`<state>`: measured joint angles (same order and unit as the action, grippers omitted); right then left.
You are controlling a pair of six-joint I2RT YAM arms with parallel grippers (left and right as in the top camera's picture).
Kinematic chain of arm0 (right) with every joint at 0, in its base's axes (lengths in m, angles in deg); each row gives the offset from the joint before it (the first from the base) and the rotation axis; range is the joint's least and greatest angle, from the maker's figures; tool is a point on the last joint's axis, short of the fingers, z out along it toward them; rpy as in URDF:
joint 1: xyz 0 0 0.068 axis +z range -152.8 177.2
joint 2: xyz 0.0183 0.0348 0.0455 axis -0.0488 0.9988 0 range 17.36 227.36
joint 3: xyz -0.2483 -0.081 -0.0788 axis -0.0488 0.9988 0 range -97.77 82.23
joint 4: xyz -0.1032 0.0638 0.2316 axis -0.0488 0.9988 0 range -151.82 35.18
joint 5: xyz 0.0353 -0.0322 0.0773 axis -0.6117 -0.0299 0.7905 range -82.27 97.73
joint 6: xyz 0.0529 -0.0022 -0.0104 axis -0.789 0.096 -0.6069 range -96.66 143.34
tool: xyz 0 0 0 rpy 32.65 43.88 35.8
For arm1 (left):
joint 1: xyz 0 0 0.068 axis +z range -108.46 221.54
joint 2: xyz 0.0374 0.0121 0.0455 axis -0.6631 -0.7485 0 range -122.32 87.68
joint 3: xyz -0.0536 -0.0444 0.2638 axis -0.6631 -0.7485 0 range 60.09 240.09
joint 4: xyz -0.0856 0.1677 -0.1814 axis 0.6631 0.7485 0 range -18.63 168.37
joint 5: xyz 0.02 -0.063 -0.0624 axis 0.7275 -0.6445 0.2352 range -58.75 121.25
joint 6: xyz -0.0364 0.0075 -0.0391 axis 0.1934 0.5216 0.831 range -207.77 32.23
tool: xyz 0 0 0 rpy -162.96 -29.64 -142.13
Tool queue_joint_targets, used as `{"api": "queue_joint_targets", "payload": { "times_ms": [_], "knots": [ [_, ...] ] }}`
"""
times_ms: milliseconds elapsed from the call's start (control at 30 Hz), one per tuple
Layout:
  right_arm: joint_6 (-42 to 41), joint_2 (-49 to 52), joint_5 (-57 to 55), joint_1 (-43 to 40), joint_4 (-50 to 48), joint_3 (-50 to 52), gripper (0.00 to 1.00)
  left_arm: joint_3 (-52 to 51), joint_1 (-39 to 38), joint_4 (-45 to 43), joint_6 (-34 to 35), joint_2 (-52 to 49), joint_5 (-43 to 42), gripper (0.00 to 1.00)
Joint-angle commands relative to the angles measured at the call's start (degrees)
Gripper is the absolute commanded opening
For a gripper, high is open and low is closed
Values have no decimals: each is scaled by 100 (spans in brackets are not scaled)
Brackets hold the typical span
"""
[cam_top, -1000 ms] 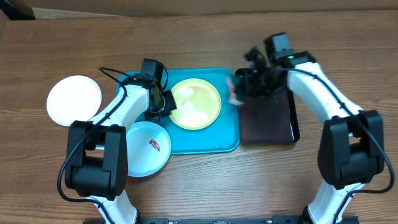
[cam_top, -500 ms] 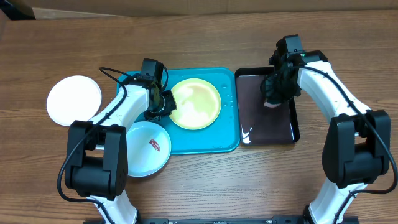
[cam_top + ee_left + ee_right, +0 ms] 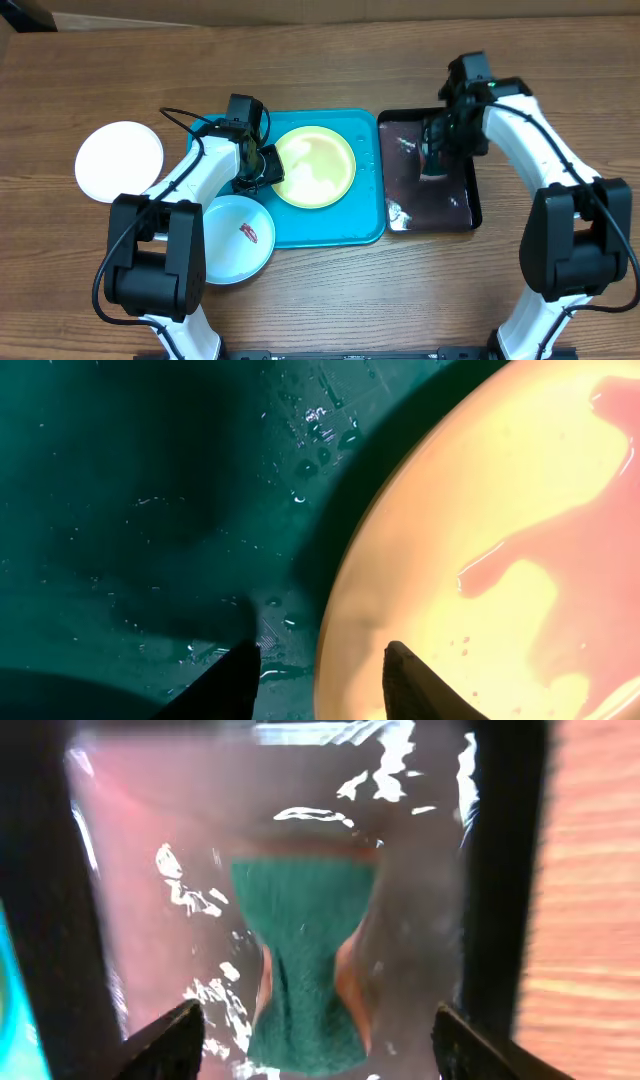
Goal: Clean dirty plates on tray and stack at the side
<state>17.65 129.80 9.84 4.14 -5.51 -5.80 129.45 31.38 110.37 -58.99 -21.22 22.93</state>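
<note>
The pale yellow-green plate (image 3: 314, 166) lies on the turquoise tray (image 3: 340, 225); thin reddish liquid pools on it (image 3: 570, 560). My left gripper (image 3: 264, 166) sits at the plate's left rim. In the left wrist view it (image 3: 322, 648) is open, one finger over the tray (image 3: 150, 510) and the other over the plate (image 3: 470, 480). The pale blue plate (image 3: 232, 250), with a red smear, overlaps the tray's front left corner. The white plate (image 3: 120, 162) rests on the table to the left. My right gripper (image 3: 440, 150) hangs open over a green sponge (image 3: 305, 980), touching nothing.
The sponge lies on a glossy black tray (image 3: 405, 200), wet and reflective, just right of the turquoise tray. Bare wooden table (image 3: 420, 290) surrounds both trays. A cable (image 3: 180, 118) loops off the left arm.
My right gripper carried the sponge from the turquoise tray's right edge to the black tray, then opened and left it there. The left arm and the plates stayed put.
</note>
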Motion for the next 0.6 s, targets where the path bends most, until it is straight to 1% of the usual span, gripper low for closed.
{"api": "queue_joint_targets", "payload": {
  "times_ms": [0,133,167,200,333,433,567],
  "knots": [
    [-203,-46,-98,-365,-90,-356,80,-37,-39,-35,-44,-50,-2,44],
    [-201,-46,-98,-737,-96,-337,84,-79,-39,-120,-44,-50,-2,45],
    [-201,-46,-98,-822,-72,-330,91,-90,-42,-146,-44,-50,-2,44],
    [-199,-46,-98,-903,-39,-330,100,-109,-42,-181,-42,-50,-4,44],
    [-199,-46,-96,-1150,-42,-330,100,-192,-42,-313,-24,-50,-2,43],
    [-199,-46,-96,-1174,-46,-330,100,-269,-39,-420,0,-50,-2,43],
    [-199,-46,-96,-1174,-46,-330,100,-273,-39,-439,0,-50,-2,32]
  ]
}}
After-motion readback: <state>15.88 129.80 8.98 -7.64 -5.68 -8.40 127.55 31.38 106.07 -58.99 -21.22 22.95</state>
